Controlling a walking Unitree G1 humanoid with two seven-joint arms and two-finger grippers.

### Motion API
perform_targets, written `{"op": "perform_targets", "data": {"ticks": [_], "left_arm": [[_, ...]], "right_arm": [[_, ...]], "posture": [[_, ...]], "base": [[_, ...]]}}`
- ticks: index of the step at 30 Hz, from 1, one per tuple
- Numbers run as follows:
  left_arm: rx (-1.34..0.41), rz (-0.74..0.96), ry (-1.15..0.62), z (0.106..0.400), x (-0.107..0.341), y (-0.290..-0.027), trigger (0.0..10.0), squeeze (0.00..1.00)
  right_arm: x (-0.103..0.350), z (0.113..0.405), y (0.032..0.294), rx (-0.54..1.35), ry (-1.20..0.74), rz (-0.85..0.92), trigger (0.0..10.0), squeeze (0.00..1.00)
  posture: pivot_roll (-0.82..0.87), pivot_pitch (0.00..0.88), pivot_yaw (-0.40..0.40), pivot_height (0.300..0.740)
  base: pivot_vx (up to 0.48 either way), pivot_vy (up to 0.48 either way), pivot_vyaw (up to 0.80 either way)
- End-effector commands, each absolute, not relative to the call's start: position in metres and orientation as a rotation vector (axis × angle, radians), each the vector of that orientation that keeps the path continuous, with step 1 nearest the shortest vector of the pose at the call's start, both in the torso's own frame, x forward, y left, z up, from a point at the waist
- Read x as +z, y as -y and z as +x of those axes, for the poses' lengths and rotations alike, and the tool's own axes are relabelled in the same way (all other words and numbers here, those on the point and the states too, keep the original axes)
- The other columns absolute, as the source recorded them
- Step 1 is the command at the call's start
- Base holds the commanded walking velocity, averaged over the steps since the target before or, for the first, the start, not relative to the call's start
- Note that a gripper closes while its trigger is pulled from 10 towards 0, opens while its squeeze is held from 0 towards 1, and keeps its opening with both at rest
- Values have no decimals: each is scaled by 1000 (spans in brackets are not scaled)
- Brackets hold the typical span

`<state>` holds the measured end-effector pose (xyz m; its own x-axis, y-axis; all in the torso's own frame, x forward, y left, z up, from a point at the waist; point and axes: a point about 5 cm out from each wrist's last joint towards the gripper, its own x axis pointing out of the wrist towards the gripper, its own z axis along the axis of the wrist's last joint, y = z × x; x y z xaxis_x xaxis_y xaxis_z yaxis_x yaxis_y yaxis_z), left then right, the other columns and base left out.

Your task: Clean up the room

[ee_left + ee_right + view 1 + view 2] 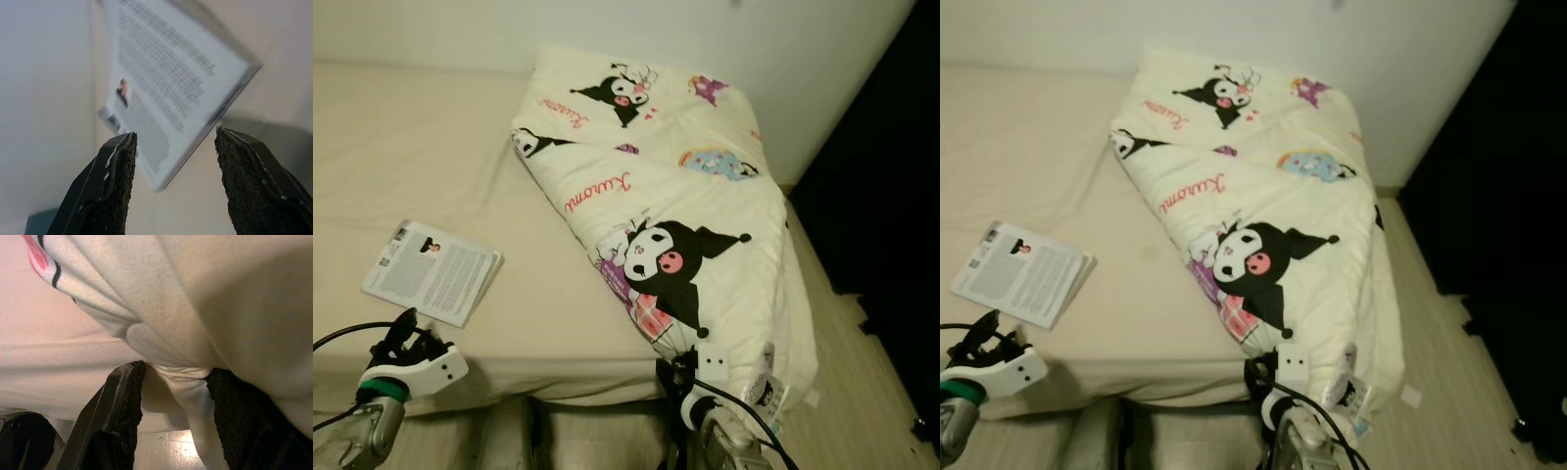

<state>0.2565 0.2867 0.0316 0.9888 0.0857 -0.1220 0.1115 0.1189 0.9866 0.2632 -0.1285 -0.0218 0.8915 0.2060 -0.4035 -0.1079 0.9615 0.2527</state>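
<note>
On the beige bed (460,147), right hand (171,401) pinches quilt (675,196); left hand (171,161) spread.

The two eye views are looking down from the robot's head at a bed (460,157), facing forward toward the far wall (724,39). Both are showing the same scene: the blanket (685,196) on the right, the book (431,272) on the near left, and the floor (1449,352) at the right. The right eye is sitting a little to the right, so things are landing further left in its picture. The left wrist view is looking along the left gripper (171,186) from very near the book (166,83). The right wrist view is looking along the right gripper (176,416), very close up under the blanket's (195,298) near edge.
</note>
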Motion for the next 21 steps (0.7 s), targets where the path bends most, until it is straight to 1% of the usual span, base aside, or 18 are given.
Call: {"op": "perform_targets", "data": {"ticks": [1,4,8,14,20,21], "left_arm": [[-66,1496,-181,254,25,-286,10000,0],[-103,1548,-162,269,31,-283,10000,0],[-144,1569,-183,277,34,-283,10000,0],[-215,1604,-268,272,25,-288,10000,0],[-238,1593,-271,269,20,-283,10000,0],[-220,1577,-273,269,20,-282,10000,0]], "right_arm": [[-18,266,142,113,-413,217,10000,0],[-16,267,144,120,-396,207,10000,0],[-15,266,149,104,-383,209,10000,0],[-18,257,157,76,-379,205,10000,0],[-21,251,161,67,-382,194,10000,0],[-21,250,163,59,-381,193,10000,0]], "posture": [[126,124,-30,582],[106,136,-27,582],[89,149,-23,582],[45,179,-13,582],[24,189,-3,582],[20,189,1,582]], "base": [[0,0,0],[0,0,0],[0,0,0],[0,0,0],[0,0,0],[0,0,0]]}}
